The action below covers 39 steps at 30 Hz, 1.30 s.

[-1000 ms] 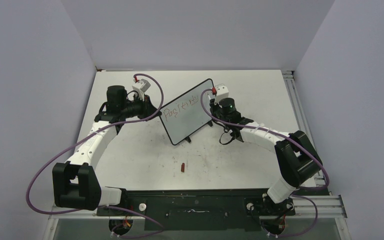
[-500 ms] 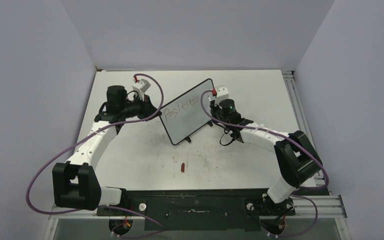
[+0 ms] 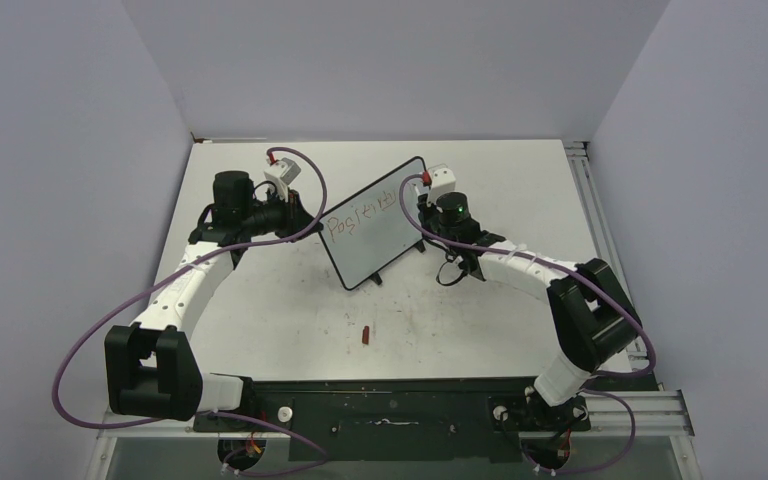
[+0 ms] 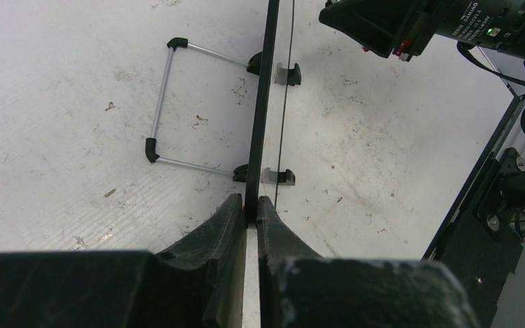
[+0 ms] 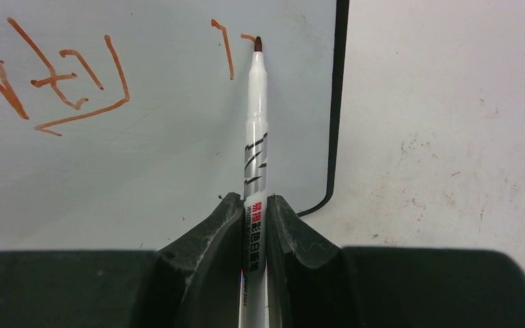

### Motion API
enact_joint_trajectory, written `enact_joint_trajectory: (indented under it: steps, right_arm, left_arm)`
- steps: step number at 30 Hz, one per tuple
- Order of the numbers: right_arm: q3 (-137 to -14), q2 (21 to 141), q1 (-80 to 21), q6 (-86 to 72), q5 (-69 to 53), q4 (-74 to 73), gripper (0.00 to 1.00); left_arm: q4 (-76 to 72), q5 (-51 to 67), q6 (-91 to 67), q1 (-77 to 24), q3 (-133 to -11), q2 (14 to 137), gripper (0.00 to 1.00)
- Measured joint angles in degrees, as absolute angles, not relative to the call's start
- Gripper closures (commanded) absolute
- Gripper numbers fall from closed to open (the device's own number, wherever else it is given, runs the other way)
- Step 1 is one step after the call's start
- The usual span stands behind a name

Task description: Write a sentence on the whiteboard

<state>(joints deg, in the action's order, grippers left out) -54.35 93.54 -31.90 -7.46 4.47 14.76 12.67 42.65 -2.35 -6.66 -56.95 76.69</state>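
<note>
The whiteboard [image 3: 380,235], black-framed, stands tilted mid-table on its feet [image 4: 286,176]. My left gripper [image 3: 300,213] is shut on the board's left edge [image 4: 260,130]; both fingers [image 4: 222,225] pinch the frame. My right gripper [image 3: 422,205] is shut on a white marker [image 5: 255,137], whose reddish tip touches the board face near its right edge [image 5: 336,102]. The sentence [image 3: 360,215] shows as one line of reddish letters; the right wrist view shows its strokes [image 5: 75,75] and a fresh mark beside the tip. No second line shows.
A red marker cap [image 3: 365,335] lies on the smudged tabletop [image 3: 280,310] in front of the board. The board's wire stand [image 4: 167,102] juts out behind it. The black base rail [image 3: 390,405] runs along the near edge.
My right gripper has shifted slightly along the board with the marker. The left arm and the board have not moved.
</note>
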Motion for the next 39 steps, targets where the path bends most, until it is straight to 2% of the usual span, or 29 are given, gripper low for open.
enact_joint_trajectory:
  steps: [39]
  right_arm:
    - [-57.2, 97.4, -30.4, -7.8, 5.7, 14.9, 0.95]
  left_arm:
    - [12.7, 42.7, -2.5, -6.6, -56.9, 76.7, 1.00]
